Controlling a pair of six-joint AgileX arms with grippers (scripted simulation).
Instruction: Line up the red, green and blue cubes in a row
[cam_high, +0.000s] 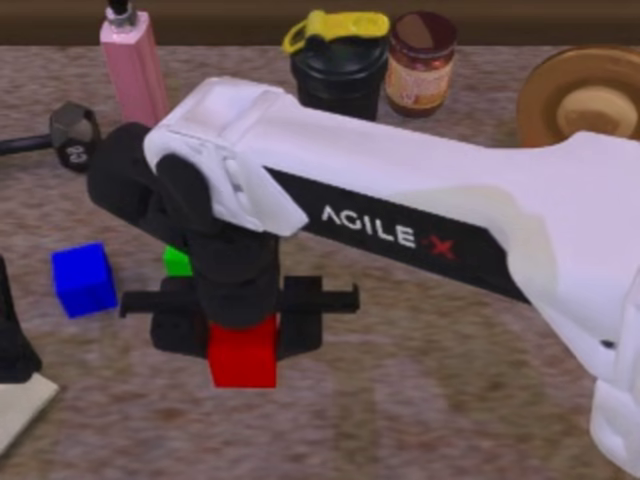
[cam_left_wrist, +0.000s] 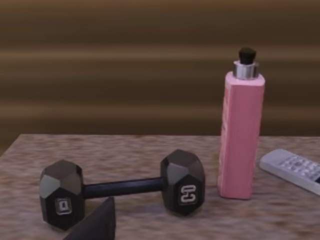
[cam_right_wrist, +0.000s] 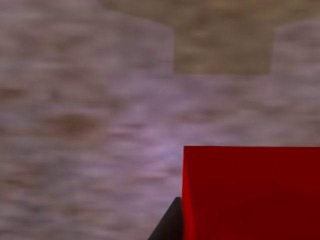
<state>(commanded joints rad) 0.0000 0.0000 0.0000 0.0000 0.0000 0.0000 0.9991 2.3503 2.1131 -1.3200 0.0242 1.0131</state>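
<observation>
My right gripper (cam_high: 242, 335) sits over the red cube (cam_high: 243, 352), green cube (cam_high: 177, 261) just behind, blue cube (cam_high: 84, 279) left of both.

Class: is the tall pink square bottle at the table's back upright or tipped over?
Upright: the tall pink square bottle stands on its base, black cap on top, beside the black dumbbell.

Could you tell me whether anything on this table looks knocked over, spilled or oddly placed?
Nothing stands out. The pink bottle, black shaker and jar stand upright along the far edge, and the dumbbell lies flat. The blue cube sits square; the green cube is mostly hidden under the right gripper, at the red cube.
</observation>
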